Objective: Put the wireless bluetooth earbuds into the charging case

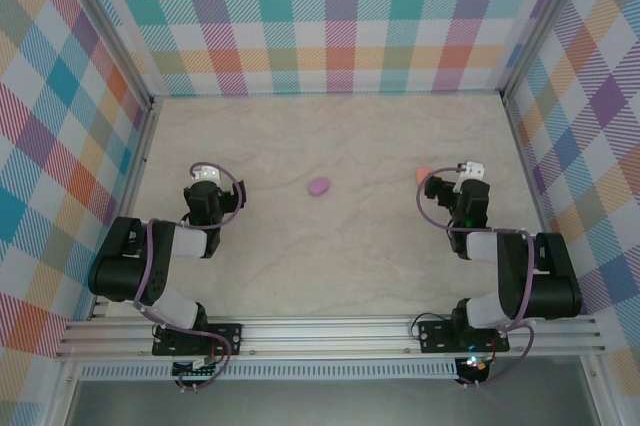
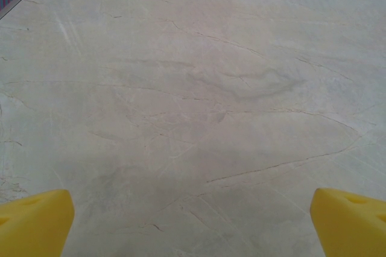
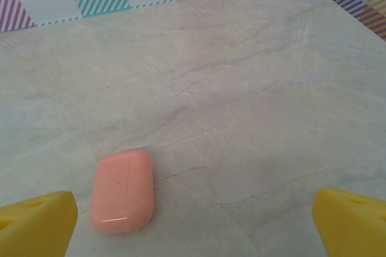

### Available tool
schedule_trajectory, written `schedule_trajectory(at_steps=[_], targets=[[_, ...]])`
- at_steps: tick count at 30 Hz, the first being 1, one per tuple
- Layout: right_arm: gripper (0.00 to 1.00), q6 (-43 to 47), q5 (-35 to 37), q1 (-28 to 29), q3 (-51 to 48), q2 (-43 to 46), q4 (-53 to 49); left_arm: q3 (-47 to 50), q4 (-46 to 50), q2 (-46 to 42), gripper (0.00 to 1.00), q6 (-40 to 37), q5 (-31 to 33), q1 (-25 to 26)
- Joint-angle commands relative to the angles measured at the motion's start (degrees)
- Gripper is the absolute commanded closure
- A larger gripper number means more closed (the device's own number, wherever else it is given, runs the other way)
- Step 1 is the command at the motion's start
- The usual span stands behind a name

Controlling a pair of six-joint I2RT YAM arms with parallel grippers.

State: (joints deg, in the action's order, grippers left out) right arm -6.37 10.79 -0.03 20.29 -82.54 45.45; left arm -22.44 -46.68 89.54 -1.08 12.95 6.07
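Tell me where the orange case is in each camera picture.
Top external: orange case right of centre, just left of the right hand.
Right wrist: lower left, lying on the table.
Left wrist: not in view, just bare table.
Shared landmark: the veined marble table.

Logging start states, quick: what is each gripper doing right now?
Left gripper: open, empty.
Right gripper: open, empty; the orange case lies just ahead of it, untouched.

Robot lab test cell: marble-look table [image 1: 330,256] boxed in w/ plaid walls [image 1: 340,16]; left arm [image 1: 150,266] & right arm [image 1: 510,271] bolted to alu rail [image 1: 330,334].
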Motion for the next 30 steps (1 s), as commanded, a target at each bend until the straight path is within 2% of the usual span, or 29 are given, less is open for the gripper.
schedule_trajectory(at_steps=[1, 2, 4, 5, 7, 9, 30], targets=[[0.0, 2.3, -2.95, 0.33, 2.06, -1.31, 0.6, -0.87, -0.89, -0.06, 0.0, 0.5, -0.21, -0.61], [0.0, 2.82, -4.54, 0.39, 0.39, -2.44, 4.54, -0.89, -0.89, -0.06, 0.0, 0.51, -0.29, -0.62], [0.0, 2.53, -3.16, 0.37, -3.73, -6.14, 17.42, -0.9, -0.9, -0.06, 0.0, 0.51, -0.26, -0.6], [0.0, 1.55, -2.21, 0.37, -3.33, -3.79, 12.08, -0.9, -0.93, -0.07, 0.0, 0.47, -0.24, -0.62], [0.0, 2.14, -1.4, 0.59, -1.69, -5.3, 11.6, -0.89, -0.85, -0.06, 0.0, 0.44, -0.25, -0.62], [0.0, 3.0, -1.83, 1.27, 2.09, -4.99, 3.75, -0.86, -0.92, -0.06, 0.0, 0.53, -0.24, -0.61], [0.0, 3.45, -2.87, 1.4, 2.12, -5.42, 4.29, -0.86, -0.88, -0.06, 0.0, 0.51, -0.29, -0.61]])
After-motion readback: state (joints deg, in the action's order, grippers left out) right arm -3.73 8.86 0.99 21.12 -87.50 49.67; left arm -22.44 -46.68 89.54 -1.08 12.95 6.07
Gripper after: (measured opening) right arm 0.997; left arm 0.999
